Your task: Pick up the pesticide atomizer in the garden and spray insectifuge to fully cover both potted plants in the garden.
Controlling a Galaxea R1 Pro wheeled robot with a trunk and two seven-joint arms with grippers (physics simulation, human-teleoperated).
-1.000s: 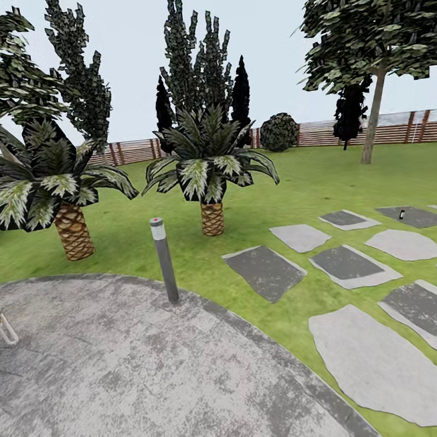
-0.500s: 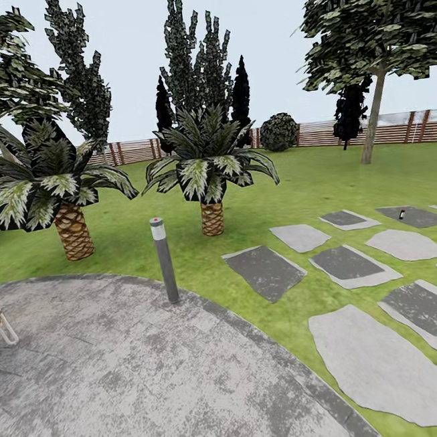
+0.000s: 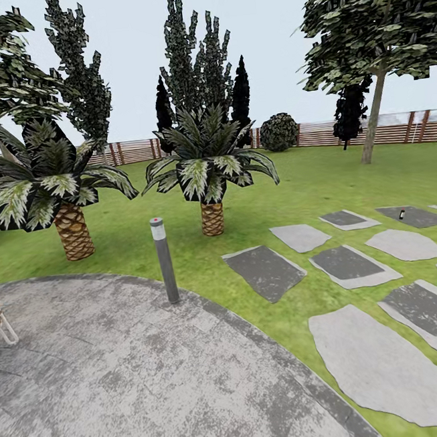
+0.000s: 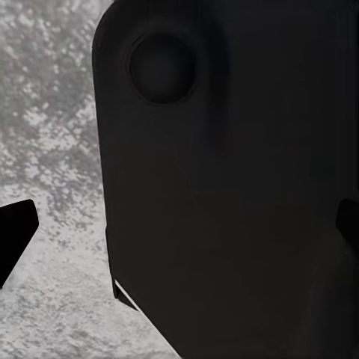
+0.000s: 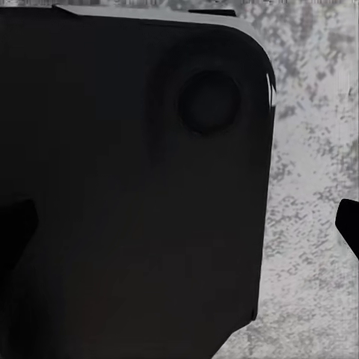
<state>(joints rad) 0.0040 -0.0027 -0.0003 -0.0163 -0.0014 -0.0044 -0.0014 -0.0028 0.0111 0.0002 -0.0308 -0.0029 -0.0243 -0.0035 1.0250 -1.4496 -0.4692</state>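
Head view: we look out over the garden (image 3: 309, 189) — a green lawn, with a round grey paved patio (image 3: 129, 389) in the foreground. A grey bollard lamp (image 3: 163, 259) stands upright at the patio's edge. Beyond it rise two palm trees with scaly trunks, one (image 3: 61, 194) further left and one (image 3: 207, 172) near the middle. Grey stepping stones (image 3: 359, 278) run across the grass on the right. On one of the far stones, near the right edge, we see a tiny dark upright object with a pale top (image 3: 402, 214); it looks like the pesticide atomizer, though it is too small for us to be sure. A brown slatted fence (image 3: 384, 128) closes the far side, with a round dark bush (image 3: 279, 132) in front of it and a tall leafy tree (image 3: 374, 34) to the right.

Left wrist view: a large dark body of the robot (image 4: 232, 179) blocks most of the frame, with mottled grey paving (image 4: 52, 149) behind. Dark fingertips (image 4: 15, 232) of the left tool show at the edges, well apart — the tool is spread and holds nothing.

Right wrist view: again a dark robot body (image 5: 127, 187) over grey paving (image 5: 314, 187). The right tool's fingertips (image 5: 348, 221) sit at opposite edges, apart and empty.
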